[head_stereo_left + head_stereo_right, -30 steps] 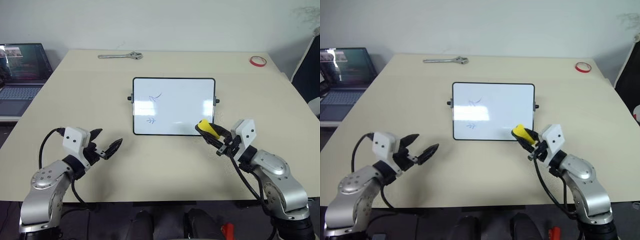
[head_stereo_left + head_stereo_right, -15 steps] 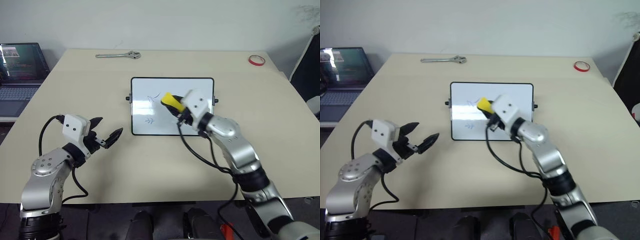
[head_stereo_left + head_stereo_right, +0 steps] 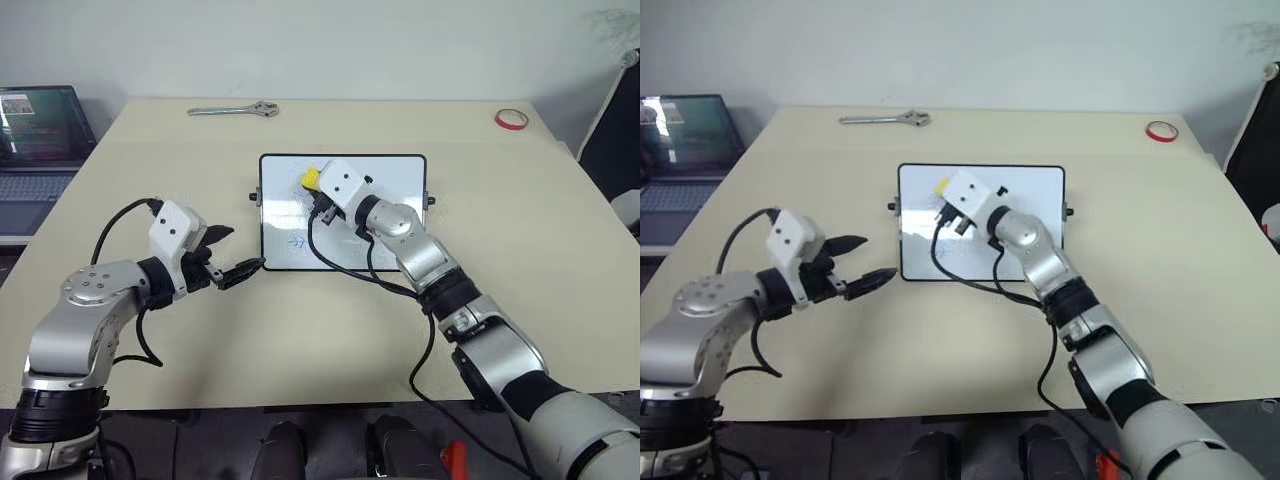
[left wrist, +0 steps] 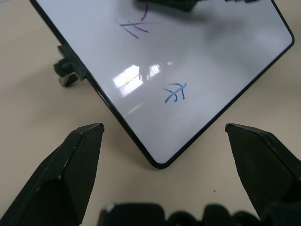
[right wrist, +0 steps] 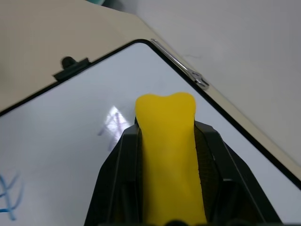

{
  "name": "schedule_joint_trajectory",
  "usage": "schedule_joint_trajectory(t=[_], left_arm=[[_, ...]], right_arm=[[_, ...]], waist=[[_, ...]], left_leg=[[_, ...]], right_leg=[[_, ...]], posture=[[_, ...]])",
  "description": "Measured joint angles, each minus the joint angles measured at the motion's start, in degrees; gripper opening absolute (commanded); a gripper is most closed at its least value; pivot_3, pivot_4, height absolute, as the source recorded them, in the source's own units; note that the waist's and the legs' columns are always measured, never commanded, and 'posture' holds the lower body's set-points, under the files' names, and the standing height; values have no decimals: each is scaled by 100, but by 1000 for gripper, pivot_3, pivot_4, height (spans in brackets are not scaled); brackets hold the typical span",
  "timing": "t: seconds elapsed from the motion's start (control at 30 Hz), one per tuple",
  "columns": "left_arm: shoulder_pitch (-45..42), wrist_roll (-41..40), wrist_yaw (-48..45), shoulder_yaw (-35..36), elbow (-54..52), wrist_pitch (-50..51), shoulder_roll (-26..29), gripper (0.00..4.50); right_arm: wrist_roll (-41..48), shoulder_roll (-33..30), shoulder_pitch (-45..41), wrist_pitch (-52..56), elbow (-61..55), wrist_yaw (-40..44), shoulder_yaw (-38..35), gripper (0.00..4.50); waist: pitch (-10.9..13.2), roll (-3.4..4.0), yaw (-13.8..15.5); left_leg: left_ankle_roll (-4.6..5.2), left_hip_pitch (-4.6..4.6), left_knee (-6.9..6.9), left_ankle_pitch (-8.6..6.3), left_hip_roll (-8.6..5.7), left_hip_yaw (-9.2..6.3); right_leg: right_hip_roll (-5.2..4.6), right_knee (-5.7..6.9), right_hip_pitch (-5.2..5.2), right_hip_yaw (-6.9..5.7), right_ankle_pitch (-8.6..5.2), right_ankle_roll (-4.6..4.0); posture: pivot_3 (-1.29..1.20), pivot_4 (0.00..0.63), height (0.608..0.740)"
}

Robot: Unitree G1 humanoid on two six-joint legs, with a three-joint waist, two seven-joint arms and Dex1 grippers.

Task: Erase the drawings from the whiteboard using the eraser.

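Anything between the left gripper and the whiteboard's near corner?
Nothing: bare table lies between the open left gripper and the whiteboard, seen in the left wrist view.

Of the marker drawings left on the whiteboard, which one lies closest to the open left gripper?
The small blue scribble near the white glossy whiteboard's front left corner. It sits just ahead of the left gripper, while the other blue scribble lies farther up the board beside the yellow eraser.

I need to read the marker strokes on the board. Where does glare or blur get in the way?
Left wrist view: a bright glare patch sits on the whiteboard between the two blue drawings, covering neither. Right wrist view: the eraser is near and soft, and a small glare patch lies just left of it.
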Motion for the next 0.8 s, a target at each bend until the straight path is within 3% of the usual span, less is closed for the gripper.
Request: schedule_joint_trajectory(t=[0.13, 0.33, 0.4, 0.57, 0.8], left_arm=[[-42, 25, 0, -166, 6, -5, -1, 4500], [-39, 33, 7, -179, 5, -31, -1, 4500], [-32, 34, 8, -179, 4, -38, -1, 4500], [113, 33, 23, -177, -6, -49, -3, 4500], [213, 30, 125, -170, -68, -50, -24, 4500]], right_arm=[[-72, 159, -144, -338, 678, 63, 11, 1121], [-250, 176, 55, -379, 611, 1077, 426, 1121], [-320, 169, 48, -404, 653, 980, 444, 1121], [-500, 81, -482, -510, 1260, -141, 214, 1120], [-515, 34, -457, -573, 1328, 295, 220, 1120]], waist=[[0, 0, -14], [-1, 0, -29], [-1, 0, -29], [1, 1, 23], [-4, -6, -9]], left_leg=[[0, 2, -1, 0, 0, 3], [1, 13, 8, 1, 0, -5], [1, 16, 20, 1, 0, -6], [2, 18, 33, 5, -6, -18], [2, 34, 28, 5, -6, -7]], right_leg=[[0, 1, 0, 5, 0, 0], [1, 22, 10, 5, 0, 0], [1, 37, 10, 5, 0, 0], [-1, 73, 6, 2, -1, -1], [3, 78, 12, 9, -1, -2]], posture=[[0, 150, 740], [0, 150, 740], [0, 150, 740], [0, 150, 740], [0, 150, 740]])
